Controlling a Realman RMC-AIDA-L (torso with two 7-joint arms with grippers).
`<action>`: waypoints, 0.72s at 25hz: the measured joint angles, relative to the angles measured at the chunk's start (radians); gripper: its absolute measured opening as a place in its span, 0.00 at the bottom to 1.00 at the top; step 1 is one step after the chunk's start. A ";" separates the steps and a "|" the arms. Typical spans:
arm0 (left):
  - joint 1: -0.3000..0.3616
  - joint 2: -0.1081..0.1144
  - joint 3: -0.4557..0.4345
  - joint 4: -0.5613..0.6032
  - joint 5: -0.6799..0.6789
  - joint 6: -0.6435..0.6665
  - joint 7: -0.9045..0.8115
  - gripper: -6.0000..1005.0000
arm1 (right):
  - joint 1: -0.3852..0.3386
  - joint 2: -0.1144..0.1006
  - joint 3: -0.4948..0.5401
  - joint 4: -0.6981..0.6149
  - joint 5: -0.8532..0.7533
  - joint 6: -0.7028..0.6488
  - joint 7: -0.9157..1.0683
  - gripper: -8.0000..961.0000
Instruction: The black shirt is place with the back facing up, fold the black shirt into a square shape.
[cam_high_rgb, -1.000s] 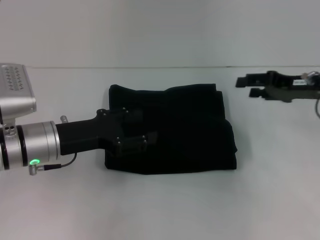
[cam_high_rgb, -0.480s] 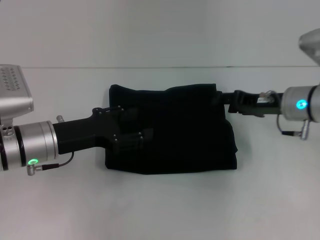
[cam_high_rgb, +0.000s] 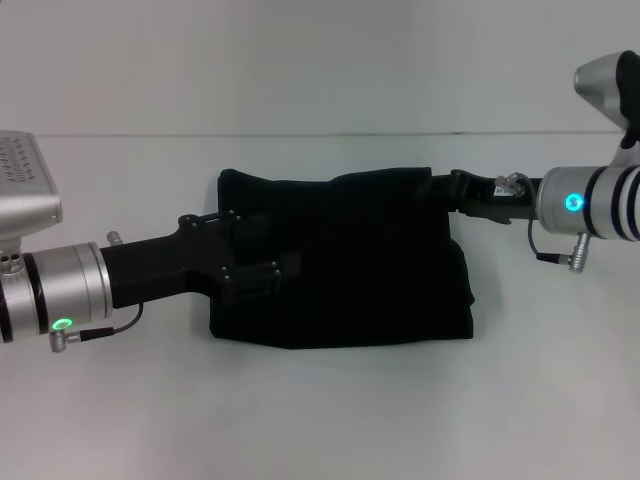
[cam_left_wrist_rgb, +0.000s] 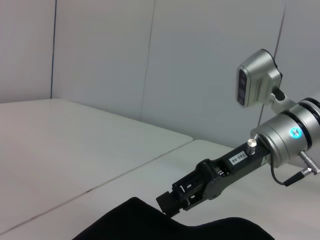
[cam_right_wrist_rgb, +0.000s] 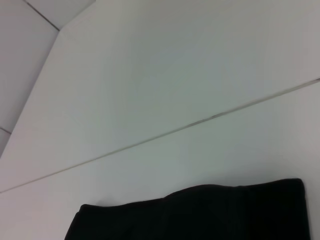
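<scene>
Left wrist view alone shows right claw (cam_left_wrist_rgb: 167, 206) at black shirt (cam_high_rgb: 350, 260) edge.

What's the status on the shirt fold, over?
Left claw low over the black shirt, left side. Right claw at its far right corner. Shirt lies folded, roughly rectangular, on the table. Nothing in the way.

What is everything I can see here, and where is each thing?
black shirt: one, black, folded into a rough rectangle at the middle of the table.
table: one, white, under everything.
wall: pale grey, behind the table.
left tool: one, black on a silver arm, over the shirt's left part.
right tool: one, black on a silver arm, at the shirt's far right corner.
</scene>
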 joint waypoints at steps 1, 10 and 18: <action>0.000 0.000 0.000 0.000 0.000 -0.001 0.000 0.72 | 0.003 0.001 -0.002 0.007 0.002 0.011 0.000 0.56; 0.000 0.002 -0.013 0.000 0.000 -0.001 0.000 0.72 | 0.017 0.015 0.002 0.040 0.005 0.080 -0.016 0.45; 0.002 0.002 -0.026 -0.011 0.000 -0.001 0.000 0.72 | 0.021 0.031 -0.002 0.060 0.052 0.103 -0.046 0.43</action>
